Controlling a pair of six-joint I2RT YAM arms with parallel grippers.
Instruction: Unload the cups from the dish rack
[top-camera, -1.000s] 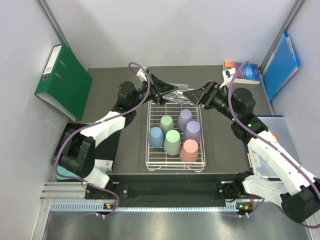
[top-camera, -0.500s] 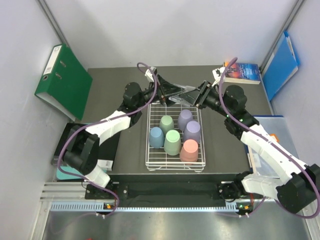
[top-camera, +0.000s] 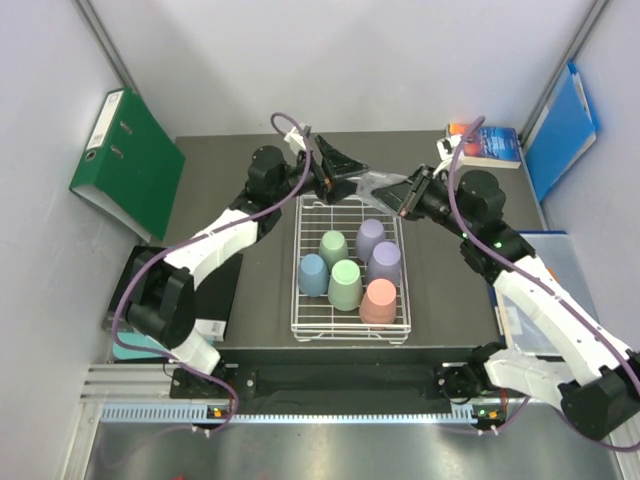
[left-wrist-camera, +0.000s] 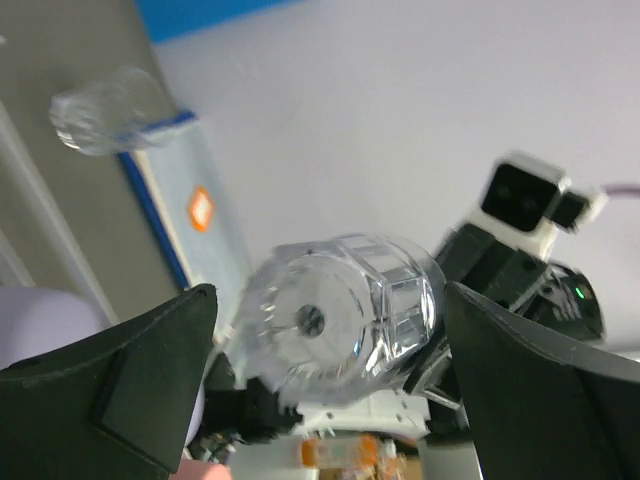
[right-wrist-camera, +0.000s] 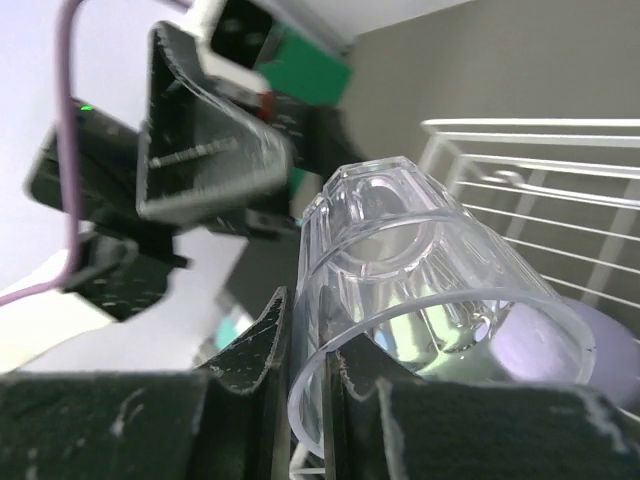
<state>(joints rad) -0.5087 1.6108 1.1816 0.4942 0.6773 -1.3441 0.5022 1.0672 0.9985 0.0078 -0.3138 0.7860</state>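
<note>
Above the back edge of the white wire dish rack (top-camera: 300, 300) a clear glass (top-camera: 378, 184) hangs on its side. My right gripper (top-camera: 402, 192) is shut on its rim, one finger inside (right-wrist-camera: 352, 330) and one outside the wall of the glass (right-wrist-camera: 400, 290). My left gripper (top-camera: 352, 176) is open around the glass's base (left-wrist-camera: 340, 310) without touching it. Several pastel cups stand upside down in the rack: two lilac (top-camera: 371, 238), two green (top-camera: 345, 284), a blue (top-camera: 313, 273) and a salmon pink (top-camera: 378, 300). A second clear glass (left-wrist-camera: 105, 95) lies on the table.
A green binder (top-camera: 125, 160) leans at the back left. A book (top-camera: 490, 145) and a blue folder (top-camera: 562, 130) are at the back right. A dark flat pad (top-camera: 215, 290) lies left of the rack, and a blue-edged board (top-camera: 535, 300) lies under the right arm.
The clear glass passed from my left gripper to my right. The right gripper shut on its rim, and the left gripper opened wide and let go.
</note>
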